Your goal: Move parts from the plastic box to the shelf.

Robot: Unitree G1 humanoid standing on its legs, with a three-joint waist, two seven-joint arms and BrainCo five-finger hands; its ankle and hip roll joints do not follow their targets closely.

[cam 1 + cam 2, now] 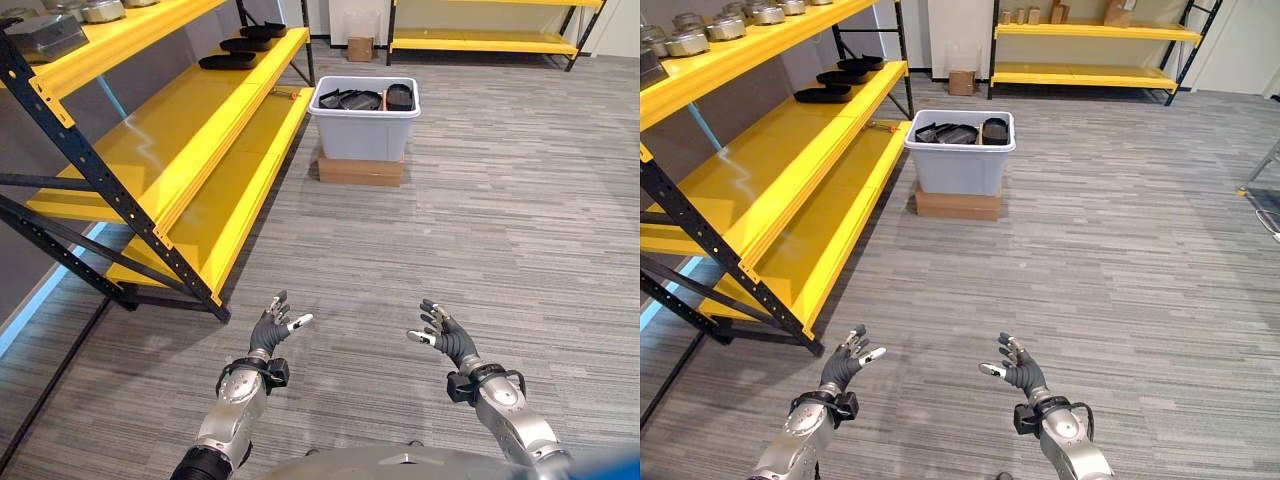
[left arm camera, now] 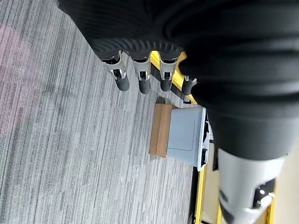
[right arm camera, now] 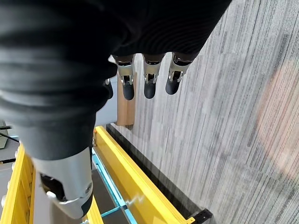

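My head's two eyes look down and ahead, sharing the far plastic box (image 1: 364,120) and shelf (image 1: 190,140). My wrist cameras look along my fingers (image 2: 122,80) at that box.

Two silver-grey metal forearms end in dark ribbed wrist covers. The left hand (image 1: 272,328) and right hand (image 1: 445,338) carry silver fingers (image 2: 122,77) with dark rounded tips.

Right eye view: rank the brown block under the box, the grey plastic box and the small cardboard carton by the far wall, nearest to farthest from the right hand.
From the right hand:
1. Brown block, on the floor ahead, under the box.
2. Grey plastic box, on top of that block, holding dark parts.
3. Small cardboard carton, farthest, by the back wall.
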